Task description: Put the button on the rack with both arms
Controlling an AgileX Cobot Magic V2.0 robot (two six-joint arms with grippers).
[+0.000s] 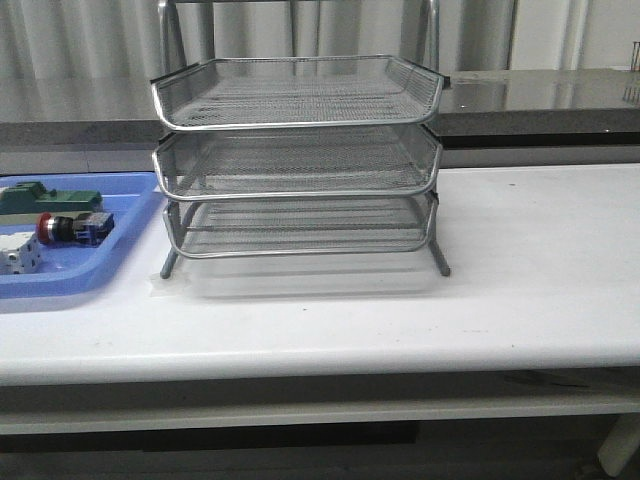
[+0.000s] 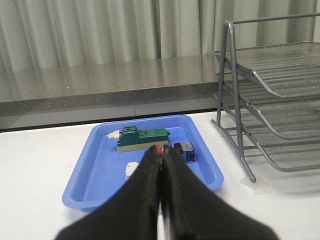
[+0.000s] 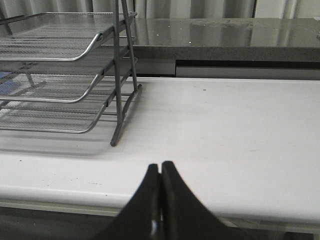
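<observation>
Button [image 1: 74, 227] on side – left of empty rack [image 1: 297, 160].

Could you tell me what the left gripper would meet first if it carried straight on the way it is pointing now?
That can't be told: the left gripper, jaws shut, has the blue tray and the red cap well ahead of its tips, but its height and slant are unclear from this view, so what it would meet first, if anything, stays open.

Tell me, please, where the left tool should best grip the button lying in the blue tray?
Probably the black middle of the button, from above. It lies on its side, red cap toward the tray's outer end, blue block toward the rack. The green block and white cube flank it, so close along their gap.
</observation>
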